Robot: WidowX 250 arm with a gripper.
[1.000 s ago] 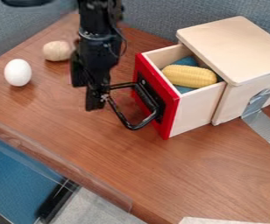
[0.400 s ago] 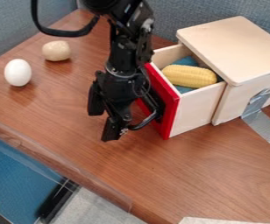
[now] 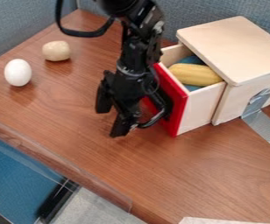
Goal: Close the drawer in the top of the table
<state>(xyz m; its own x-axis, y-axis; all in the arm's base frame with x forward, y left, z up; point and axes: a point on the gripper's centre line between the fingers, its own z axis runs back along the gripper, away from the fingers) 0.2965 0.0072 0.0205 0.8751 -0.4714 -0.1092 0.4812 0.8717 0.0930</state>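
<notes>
The gripper hangs low over the table, just left of the drawer, its two fingers spread apart with nothing visible between them. Its right side is against or very near the black handle, and the arm covers part of the handle and of the red drawer front. The drawer stands partly out of the light wooden box. Inside it a yellow corn cob lies on something blue.
A white egg and a beige round object sit on the wooden table at the left. Grey tape runs from the box's side to the tabletop. Fabric partitions border the back.
The gripper has come down and right to the handle, then a little further right and slightly up. The drawer has slid a short way into the box, carrying the corn along.
</notes>
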